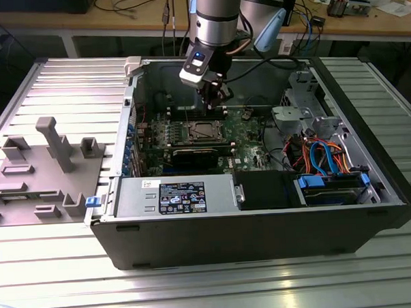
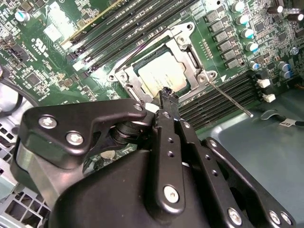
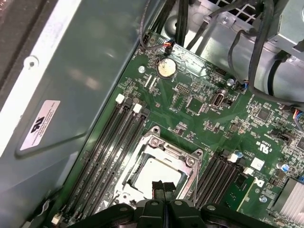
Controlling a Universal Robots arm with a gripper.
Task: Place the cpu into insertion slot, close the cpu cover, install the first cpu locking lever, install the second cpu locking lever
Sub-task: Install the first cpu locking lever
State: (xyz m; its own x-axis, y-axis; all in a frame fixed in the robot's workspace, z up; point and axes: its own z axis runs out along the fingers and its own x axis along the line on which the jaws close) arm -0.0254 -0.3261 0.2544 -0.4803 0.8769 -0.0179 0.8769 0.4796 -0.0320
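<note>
The cpu (image 2: 160,76) (image 3: 153,172) lies flat in the insertion slot (image 1: 203,130), silvery top up, on the green board inside the open computer case. The cpu cover (image 2: 190,53) (image 3: 164,147) rests down around it as a metal frame. One thin locking lever (image 2: 233,100) juts out over the black memory slots. A second lever (image 2: 137,50) runs along the opposite side of the frame. My gripper (image 2: 166,95) (image 3: 162,186) (image 1: 215,93) hovers just above the socket's edge, its black fingers together with nothing between them.
Long black memory slots (image 3: 111,142) flank the socket on both sides. Case walls (image 1: 131,96), a drive cage (image 1: 302,98) and cable bundles (image 1: 321,152) crowd the exterior view's right. A grey fixture block (image 1: 49,167) stands outside the case on the ribbed table.
</note>
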